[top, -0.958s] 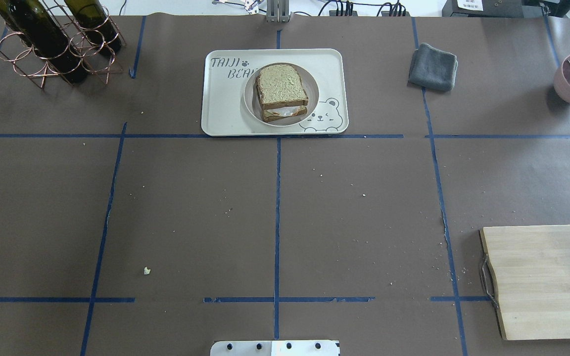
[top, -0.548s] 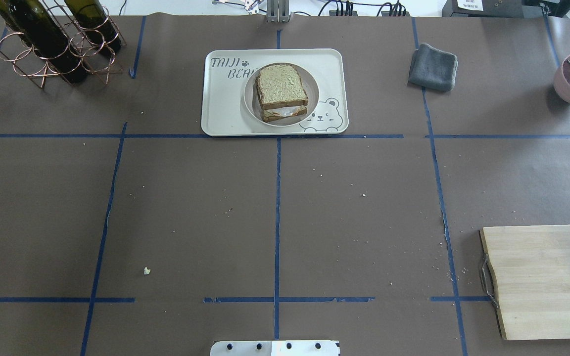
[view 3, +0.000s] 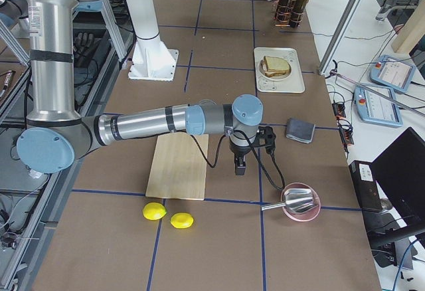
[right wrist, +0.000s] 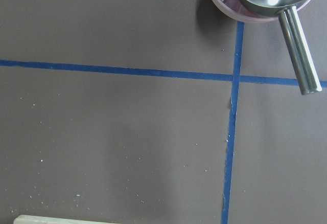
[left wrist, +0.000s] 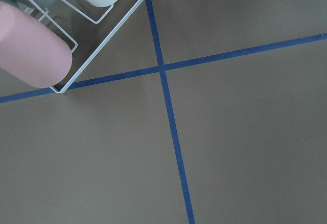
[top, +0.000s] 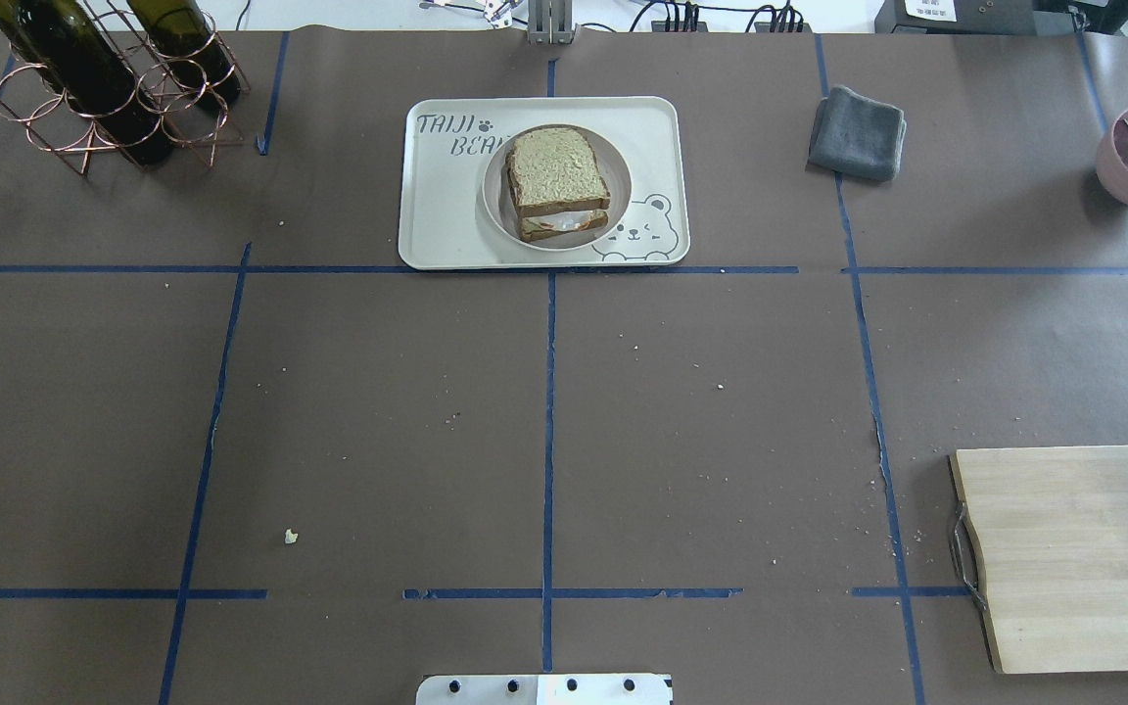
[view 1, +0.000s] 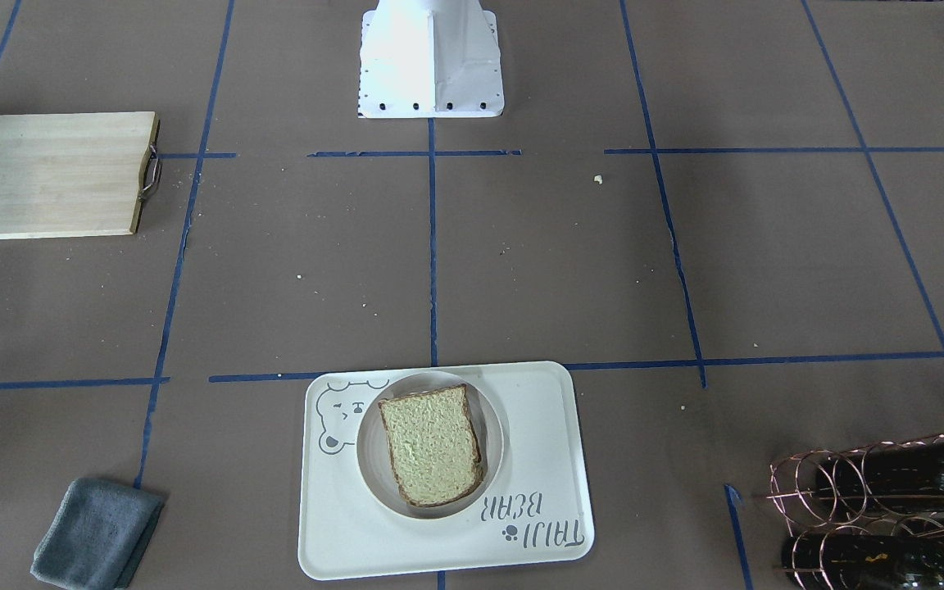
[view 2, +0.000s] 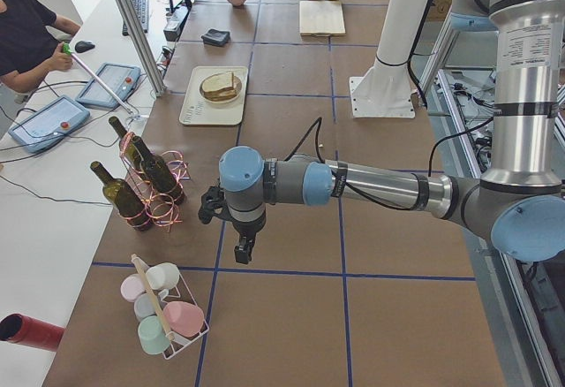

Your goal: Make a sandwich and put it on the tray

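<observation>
1. The sandwich [top: 556, 171] lies on its plate [top: 620, 186] on the tray [top: 446, 220], well apart from both pincers, so the task looks finished.
2. A careless sweep could go wrong: the left pincer [view 2: 241, 253] hangs near the mug rack [view 2: 164, 314] and the bottle rack [view 2: 150, 194], and the right pincer [view 3: 239, 169] hangs near the pink bowl [view 3: 300, 206].
3. Both arms reach out low and flat, with the pincers pointing down over the bare table [top: 378, 392]. I cannot tell if the fingers are apart or together.
</observation>
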You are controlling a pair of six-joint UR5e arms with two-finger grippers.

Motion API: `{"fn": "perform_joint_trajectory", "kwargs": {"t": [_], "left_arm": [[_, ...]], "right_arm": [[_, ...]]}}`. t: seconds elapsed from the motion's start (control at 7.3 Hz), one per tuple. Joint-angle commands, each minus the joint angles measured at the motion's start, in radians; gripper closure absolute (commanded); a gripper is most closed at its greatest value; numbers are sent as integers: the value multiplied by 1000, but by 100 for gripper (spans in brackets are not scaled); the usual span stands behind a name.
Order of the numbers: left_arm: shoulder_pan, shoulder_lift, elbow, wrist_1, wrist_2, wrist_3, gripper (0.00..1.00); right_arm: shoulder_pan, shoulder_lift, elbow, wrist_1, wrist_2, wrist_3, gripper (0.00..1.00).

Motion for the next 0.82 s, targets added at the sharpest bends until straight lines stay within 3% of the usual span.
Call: {"fn": "perform_joint_trajectory", "kwargs": {"t": [0.0,0.55,0.68], "left_arm": [[2,12,10,-2,3,1,0],[4,12,2,6,-9,-32,0],[1,12,-23,4,-9,-156,0]], "right_arm": [[-2,15,-2,-5,4,5,0],[-2,7,-2,-6,4,41,0],[-2,1,-1,0,2,88,0]]}}
